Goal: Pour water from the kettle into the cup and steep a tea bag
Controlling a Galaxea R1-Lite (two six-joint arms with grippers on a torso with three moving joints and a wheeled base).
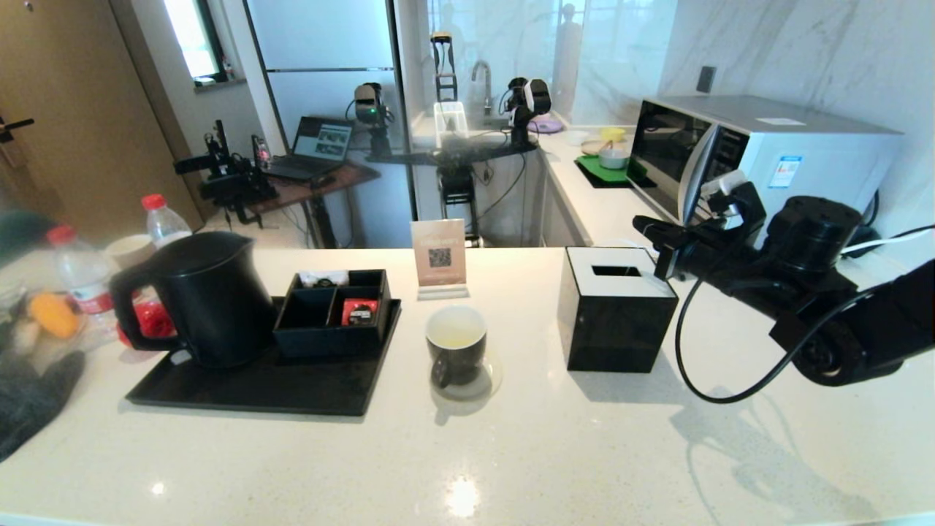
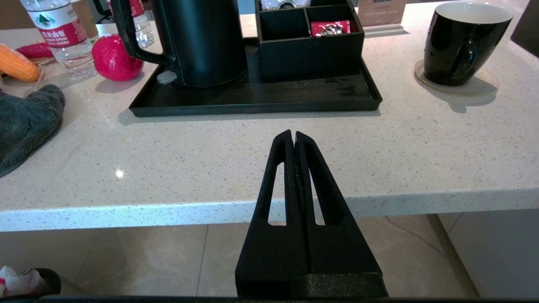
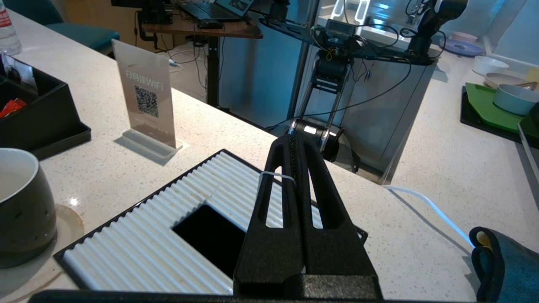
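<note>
The matte black kettle (image 1: pixel 208 296) (image 2: pixel 202 42) stands upright at the left end of a black tray (image 1: pixel 292 387). The dark cup (image 1: pixel 456 347) (image 2: pixel 461 42) (image 3: pixel 21 210) sits on a clear coaster right of the tray, with pale yellowish water (image 1: pixel 456 337) low inside. My right gripper (image 1: pixel 639 223) (image 3: pixel 294 136) hovers over the black tissue box (image 1: pixel 613 314), shut, with a thin white string (image 3: pixel 273 174) pinched between its fingers. The tea bag itself is hidden. My left gripper (image 2: pixel 293 134) is shut and empty, low by the counter's front edge.
A black organizer box (image 1: pixel 332 321) on the tray holds a red packet (image 1: pixel 359 312). A QR sign (image 1: pixel 439 257) stands behind the cup. Red-capped bottles (image 1: pixel 84 281), a red ball (image 2: pixel 113 59) and a grey cloth (image 1: pixel 29 402) sit far left. A microwave (image 1: pixel 730 153) stands back right.
</note>
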